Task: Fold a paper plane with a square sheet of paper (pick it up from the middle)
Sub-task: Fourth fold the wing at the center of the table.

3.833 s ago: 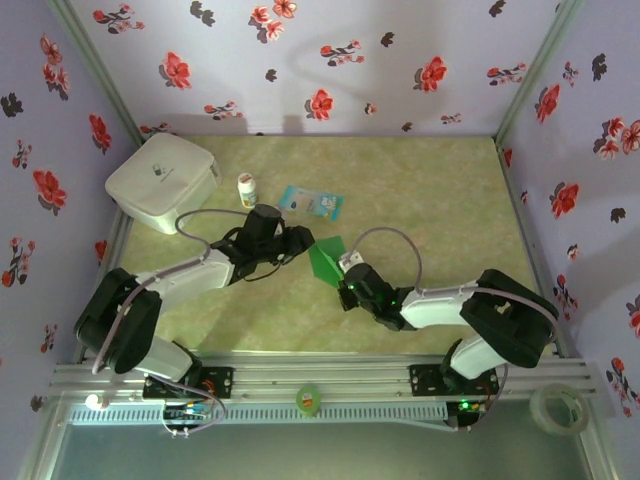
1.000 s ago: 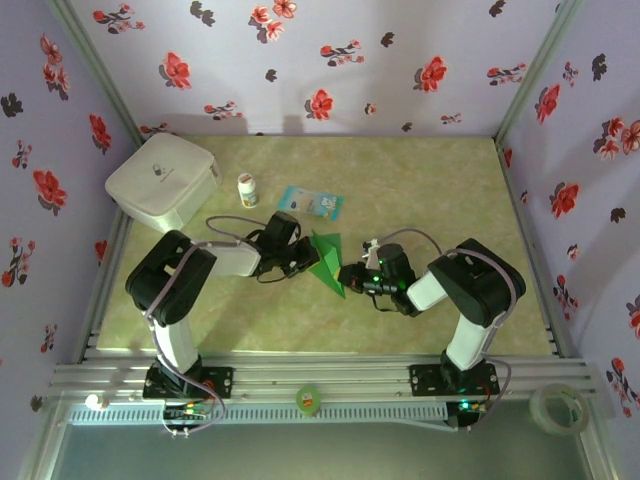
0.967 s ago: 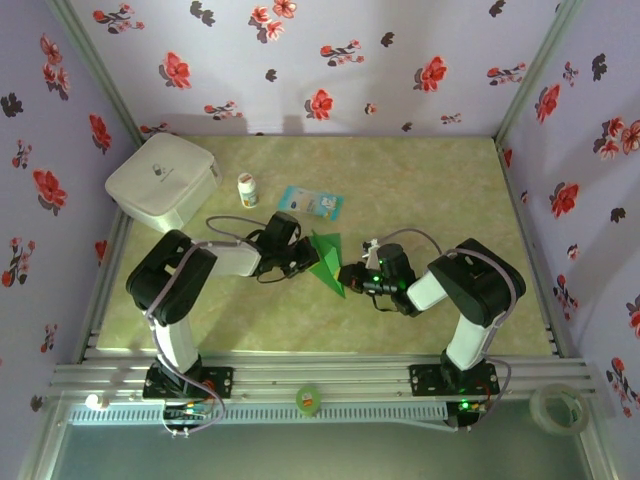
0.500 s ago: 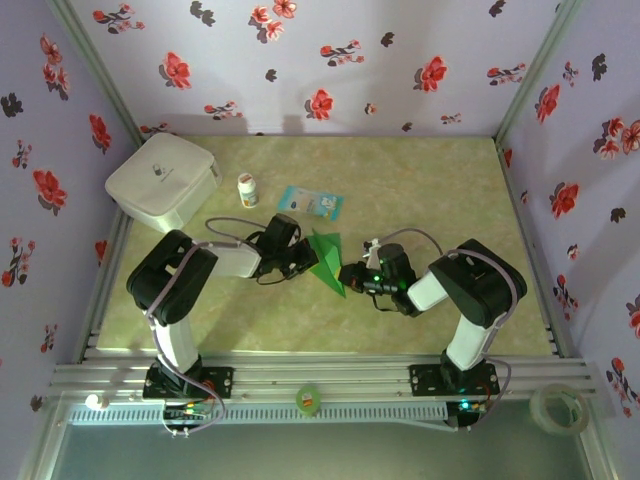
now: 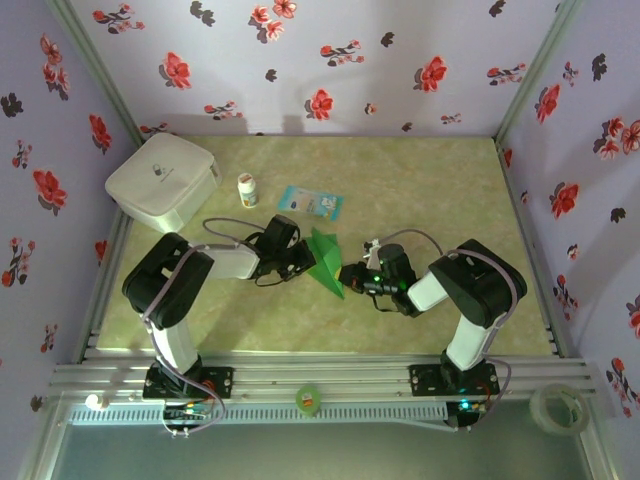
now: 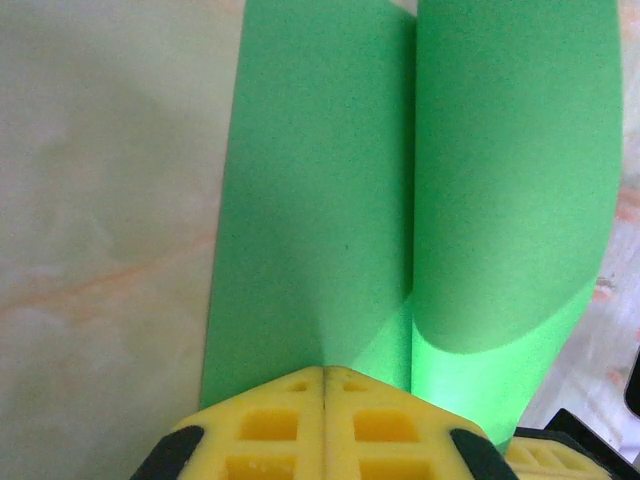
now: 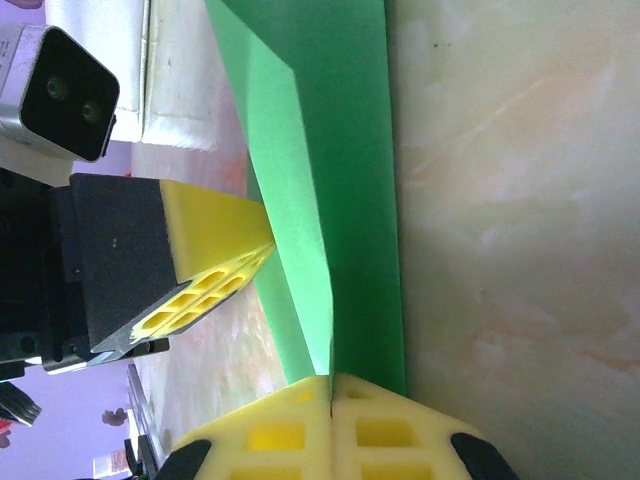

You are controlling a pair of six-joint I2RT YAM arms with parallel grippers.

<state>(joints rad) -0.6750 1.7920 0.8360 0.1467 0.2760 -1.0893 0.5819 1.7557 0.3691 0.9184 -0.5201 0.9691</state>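
Where the two arms meet near the middle of the desk (image 5: 430, 190), the principal item is a folded green paper sheet (image 5: 325, 260), bright green and plain, narrowing to a point at its near end in the overhead view. It is held between the left arm (image 5: 230, 262) and the right arm (image 5: 430, 285), and whether any part of it rests on the desk cannot be told. Left jaws: pressed together against the sheet's face, inside its edge; the left wrist view has the yellow pads (image 6: 270, 420) meeting at a seam over the paper (image 6: 320, 200), with one straight lengthwise crease running away from them. Right jaws: closed on the paper, the yellow pads (image 7: 280, 430) pinching a raised fold of the sheet (image 7: 340, 200), which stands up from the marbled surface. From that same wrist view, one yellow finger (image 7: 215, 265) of the left jaws touches the far side of the sheet. Other items, all well apart from the paper: a white box (image 5: 163, 182) at the far left corner; a small white bottle (image 5: 246, 190) just beside it; a blue-and-white packet (image 5: 311, 203) lying flat beyond the paper; a small green roll (image 5: 308, 399) on the near rail; a clear tape roll (image 5: 556, 408) at the near right. Surround: lilac walls printed with red flowers.
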